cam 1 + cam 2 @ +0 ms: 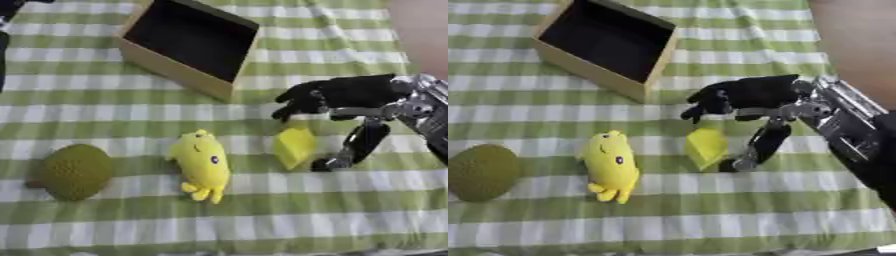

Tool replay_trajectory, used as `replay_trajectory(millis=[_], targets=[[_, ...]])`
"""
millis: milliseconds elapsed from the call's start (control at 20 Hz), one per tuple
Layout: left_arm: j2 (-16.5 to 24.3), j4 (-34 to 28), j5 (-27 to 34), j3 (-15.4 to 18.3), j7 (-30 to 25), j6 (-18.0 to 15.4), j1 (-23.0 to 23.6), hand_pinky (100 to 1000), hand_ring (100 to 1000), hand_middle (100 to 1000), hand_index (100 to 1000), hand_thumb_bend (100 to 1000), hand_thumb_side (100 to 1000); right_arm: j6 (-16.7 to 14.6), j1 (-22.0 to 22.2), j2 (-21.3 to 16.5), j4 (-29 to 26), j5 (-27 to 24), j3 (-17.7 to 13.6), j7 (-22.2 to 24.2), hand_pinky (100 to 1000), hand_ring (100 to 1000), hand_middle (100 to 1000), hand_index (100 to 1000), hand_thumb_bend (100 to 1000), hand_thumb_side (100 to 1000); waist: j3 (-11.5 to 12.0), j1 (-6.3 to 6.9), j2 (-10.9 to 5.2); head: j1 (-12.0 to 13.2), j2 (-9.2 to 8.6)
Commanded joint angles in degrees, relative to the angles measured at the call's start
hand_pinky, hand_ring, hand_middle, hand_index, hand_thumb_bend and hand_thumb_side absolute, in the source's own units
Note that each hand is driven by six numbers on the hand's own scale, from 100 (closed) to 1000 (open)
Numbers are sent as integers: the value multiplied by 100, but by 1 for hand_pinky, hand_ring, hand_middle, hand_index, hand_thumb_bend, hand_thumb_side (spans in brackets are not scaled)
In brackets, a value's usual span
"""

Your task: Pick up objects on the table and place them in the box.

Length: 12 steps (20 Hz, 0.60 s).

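Objects for the task lie in a loose row on the near half of the desk. A small yellow block (pixel 295 146), with flat faces and a wedge-like shape, sits just below the fingers of the right hand (pixel 346 95). To its left lies a yellow plush toy (pixel 202 164), soft and long, with a small dark eye and little legs at its lower end. Further left, well apart, rests a round olive-green fruit toy (pixel 76 171) with a rough, bumpy skin.

The right hand comes in from the right side. Its black fingers are curled downward above the block, and the thumb (pixel 360 144) reaches down beside the block's right edge; I cannot tell if it touches. The hand holds nothing.

The box (pixel 175 74) stands at the far side, tilted to the desk's lines. Its walls are light brown like cardboard and its inside is black.

The desk (pixel 262 225) is covered with a cloth of green and white checks, slightly wrinkled. At the upper right corner a plain pinkish-brown surface (pixel 859 35) shows beyond the cloth.

The right eye view shows more of the silver and black forearm (pixel 846 122). The left eye view shows the whole fruit toy and a dark shape (pixel 7 30) at the upper left edge, which I cannot identify.
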Motion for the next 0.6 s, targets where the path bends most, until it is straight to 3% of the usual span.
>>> replay_trajectory(millis=[50, 600], targets=[[55, -86, 19, 16, -7, 26, -27, 671, 769, 687, 821, 100, 576, -1695, -63, -68, 40, 151, -47, 1610, 1000, 1000, 772, 986, 411, 515, 4, 73, -123, -17, -6], [42, -86, 13, -4, -52, 68, -14, 668, 768, 687, 820, 100, 576, -1695, -74, 60, 296, 239, -58, 1544, 1000, 1000, 673, 912, 216, 468, 7, 79, -118, -11, -3]])
